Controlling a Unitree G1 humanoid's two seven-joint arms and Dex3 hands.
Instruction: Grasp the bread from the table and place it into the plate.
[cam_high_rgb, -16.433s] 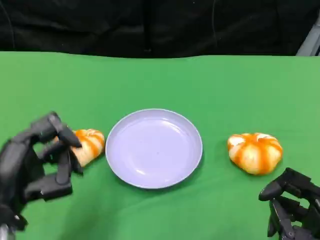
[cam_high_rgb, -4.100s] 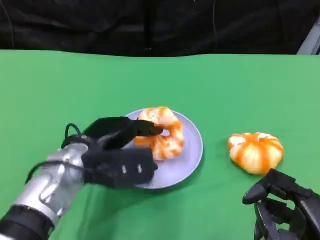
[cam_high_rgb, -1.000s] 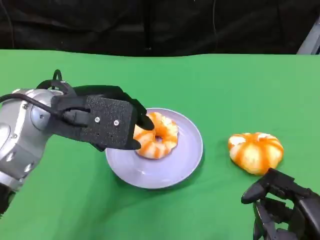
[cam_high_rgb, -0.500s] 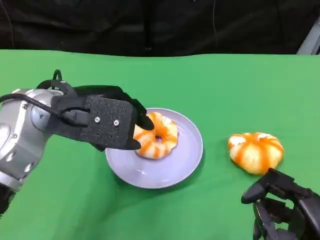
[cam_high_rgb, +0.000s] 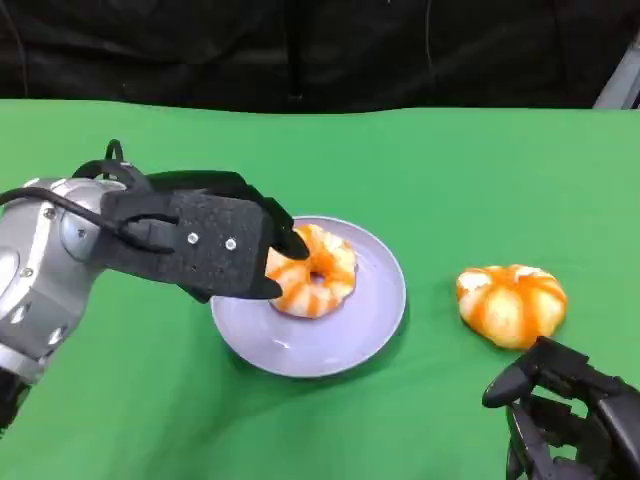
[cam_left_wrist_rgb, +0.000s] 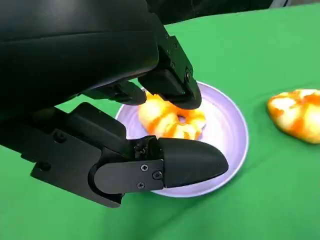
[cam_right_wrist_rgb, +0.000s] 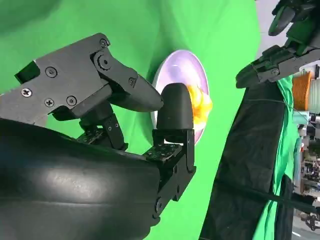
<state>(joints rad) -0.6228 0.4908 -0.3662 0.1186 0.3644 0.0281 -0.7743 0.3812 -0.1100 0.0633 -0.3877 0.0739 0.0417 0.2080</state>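
We see the orange-and-white ring-shaped bread (cam_high_rgb: 314, 271) lying in the round lavender plastic plate (cam_high_rgb: 370, 320), toward its left rim. Our left hand (cam_high_rgb: 205, 247) hovers beside it, fingers (cam_left_wrist_rgb: 172, 82) spread, grasping nothing. Our right hand (cam_high_rgb: 570, 420) rests near the table edge, fingers loosely apart, near a second orange-striped round bun (cam_high_rgb: 511, 304) on bare green cloth (cam_high_rgb: 450, 180).

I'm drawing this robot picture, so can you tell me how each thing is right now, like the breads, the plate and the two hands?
Bread in the plate: lying on the plate, left hand's fingers right by it; contact unclear.
Bread on the table: lying on the green table, untouched.
Plate: flat on the table, holding one bread.
Left hand: over the plate's left side, fingers apart.
Right hand: low near the table edge, holding nothing.
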